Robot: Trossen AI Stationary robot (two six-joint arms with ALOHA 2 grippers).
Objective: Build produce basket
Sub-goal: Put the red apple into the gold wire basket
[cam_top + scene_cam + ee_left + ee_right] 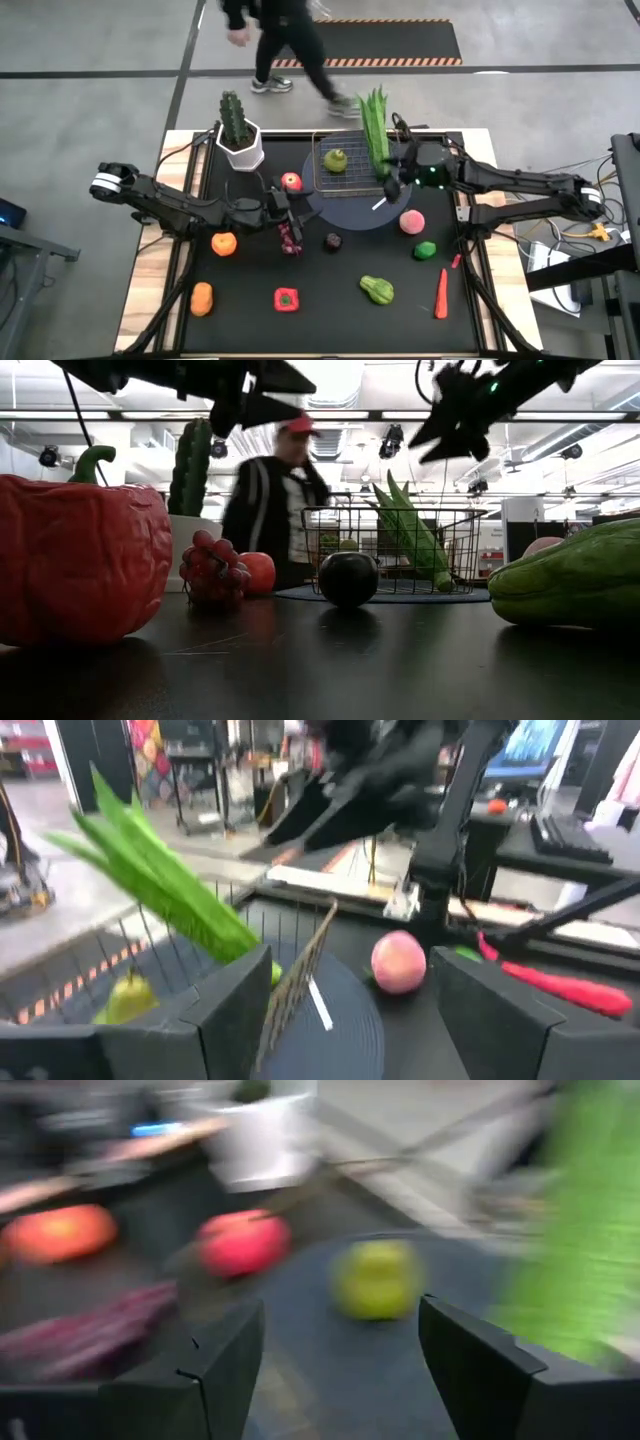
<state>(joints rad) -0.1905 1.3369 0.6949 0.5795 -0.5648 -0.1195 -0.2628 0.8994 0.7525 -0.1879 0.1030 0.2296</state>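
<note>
The copper wire basket (pixel 345 170) stands on a round grey disc (pixel 360 212). A green pear (pixel 335 160) lies in it, and the long leafy green (pixel 375 135) leans over its far right wall. My left gripper (pixel 288 208) is open and empty, raised between the red apple (pixel 291 182) and the purple grapes (pixel 290 238). My right gripper (pixel 393 187) is open and empty, raised at the basket's near right corner. The low view shows both grippers high above the table, the left (pixel 265 395) and the right (pixel 450 430).
Loose produce lies on the black mat: a dark plum (pixel 333 240), pink peach (pixel 411 222), green lime (pixel 425 250), green squash (pixel 377 289), red chili (pixel 441 293), red pepper (pixel 286 298) and two orange pieces (pixel 223 243). A potted cactus (pixel 238 130) stands far left. A person (pixel 285 40) walks behind the table.
</note>
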